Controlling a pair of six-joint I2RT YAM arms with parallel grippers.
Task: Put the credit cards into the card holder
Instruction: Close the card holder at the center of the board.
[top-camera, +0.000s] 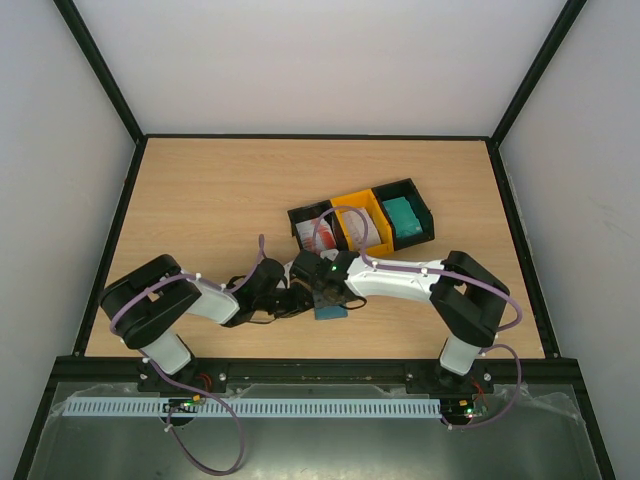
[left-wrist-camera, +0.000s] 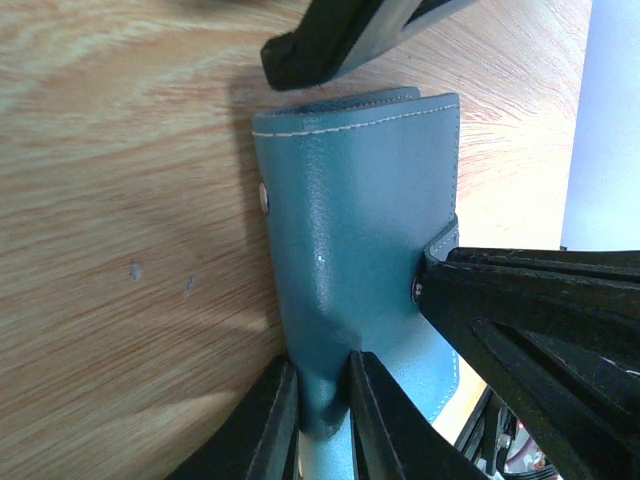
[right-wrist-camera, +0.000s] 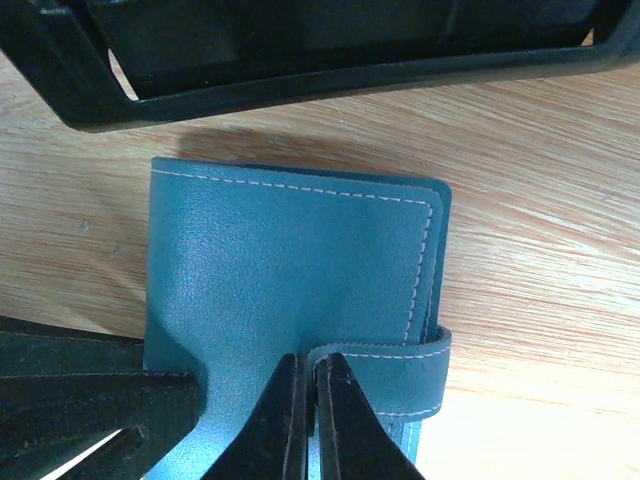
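I am working on opening the holder (top-camera: 330, 310), which is lying shut on the desk (top-camera: 200, 210) just in front of the bins (top-camera: 350, 200), between the two arms. My left hand (left-wrist-camera: 322, 405) is pinching a fold of the holder's cover at one edge. My right hand (right-wrist-camera: 310, 400) is closed tight and seems to be nipping the end of the tab (right-wrist-camera: 390, 375). The cards (top-camera: 403, 220) are sitting in the bins; I am seeing none in the holder. Next, I judge, the right hand should be peeling the tab off its snap while the left is pinning the body down, so the holder is not dragging across the desk.
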